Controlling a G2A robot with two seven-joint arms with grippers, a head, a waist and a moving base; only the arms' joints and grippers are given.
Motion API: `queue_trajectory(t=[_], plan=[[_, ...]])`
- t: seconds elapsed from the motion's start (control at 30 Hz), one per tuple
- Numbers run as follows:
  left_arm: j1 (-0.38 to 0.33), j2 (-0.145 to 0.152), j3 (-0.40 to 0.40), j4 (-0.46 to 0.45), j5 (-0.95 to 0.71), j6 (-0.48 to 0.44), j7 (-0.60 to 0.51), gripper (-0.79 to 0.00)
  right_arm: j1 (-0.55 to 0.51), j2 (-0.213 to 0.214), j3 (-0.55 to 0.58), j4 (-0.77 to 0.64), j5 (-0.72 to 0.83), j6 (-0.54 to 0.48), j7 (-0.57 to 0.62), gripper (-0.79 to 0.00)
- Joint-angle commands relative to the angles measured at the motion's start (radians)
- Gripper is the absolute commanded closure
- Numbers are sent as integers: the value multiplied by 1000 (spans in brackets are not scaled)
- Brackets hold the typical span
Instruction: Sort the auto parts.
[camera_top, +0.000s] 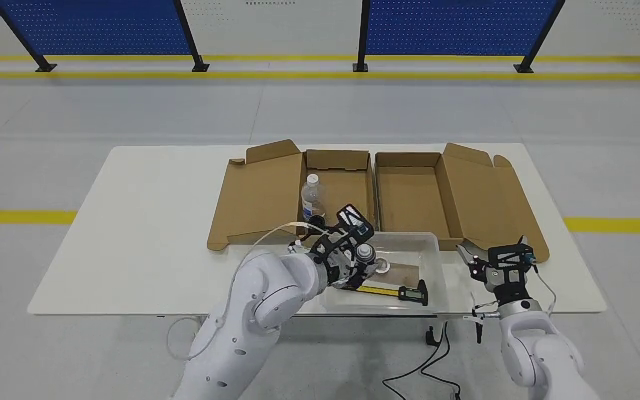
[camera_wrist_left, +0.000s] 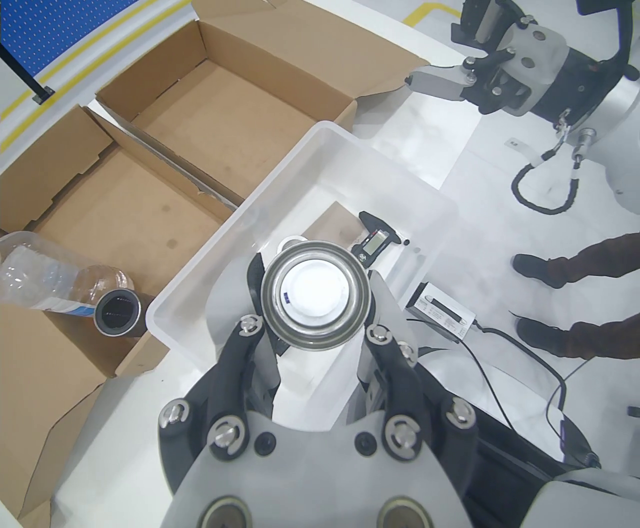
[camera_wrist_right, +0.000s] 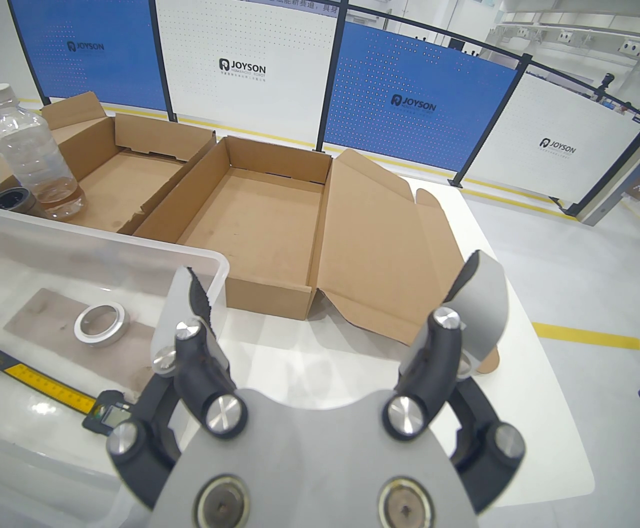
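Holding one round metal can (camera_wrist_left: 310, 292), clamped in my left gripper (camera_wrist_left: 315, 300), above the clear bin (camera_wrist_left: 235, 212). My right gripper (camera_wrist_right: 334, 280): fingers apart, over the table (camera_top: 150, 230) beside the bin. In bin: metal ring (camera_wrist_right: 101, 325), digital caliper (camera_wrist_left: 372, 243). In left cardboard box (camera_top: 340, 190): plastic bottle (camera_wrist_right: 37, 160), dark cylinder (camera_wrist_left: 117, 313) touching it.

Left jaws clamped, right jaws apart.

Half the caliper (camera_wrist_left: 375, 245) behind the metal cup (camera_wrist_left: 316, 300); bottle (camera_wrist_left: 40, 280) cropped at edge.
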Motion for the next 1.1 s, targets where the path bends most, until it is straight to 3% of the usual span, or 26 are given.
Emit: queue_trajectory(t=[0.0, 0.23, 0.53, 0.83, 1.07], plan=[[-1, 3, -7, -4, 0, -1, -4, 0, 0, 0, 0, 0, 0, 0, 0, -785], [-45, 8, 10, 35, -10, -5, 8, 0, 0, 0, 0, 0, 0, 0, 0, -785], [-166, 1, 61, 159, 81, 48, 95, 0, 0, 0, 0, 0, 0, 0, 0, -785], [-321, -30, 161, 396, 160, 146, 186, 0, 0, 0, 0, 0, 0, 0, 0, -785], [-400, -54, 201, 596, 170, 219, 260, 0, 0, 0, 0, 0, 0, 0, 0, -785]])
